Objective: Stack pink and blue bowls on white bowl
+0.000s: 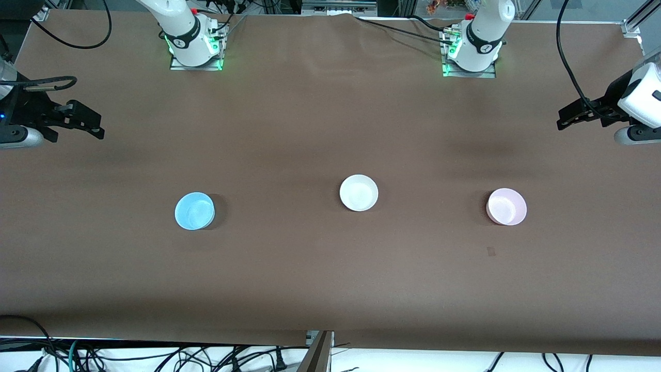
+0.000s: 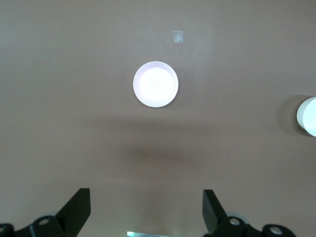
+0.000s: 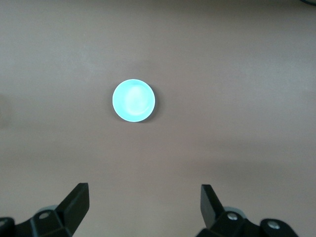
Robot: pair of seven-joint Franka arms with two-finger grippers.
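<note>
Three bowls sit in a row on the brown table. The white bowl [image 1: 359,192] is in the middle. The blue bowl [image 1: 194,211] is toward the right arm's end and the pink bowl [image 1: 507,206] toward the left arm's end. My left gripper [image 1: 565,120] hangs open and empty over the table's left-arm end; its wrist view shows the pink bowl [image 2: 155,84] and the white bowl's edge [image 2: 308,116] past its own open gripper [image 2: 146,205]. My right gripper [image 1: 95,129] hangs open and empty over the right-arm end; its wrist view shows the blue bowl [image 3: 134,100] past its own gripper [image 3: 144,202].
A small tape mark [image 1: 491,251] lies on the table near the pink bowl, nearer the front camera; it also shows in the left wrist view [image 2: 178,36]. The arm bases [image 1: 196,46] [image 1: 472,51] stand at the table's back edge. Cables [image 1: 155,359] hang below the front edge.
</note>
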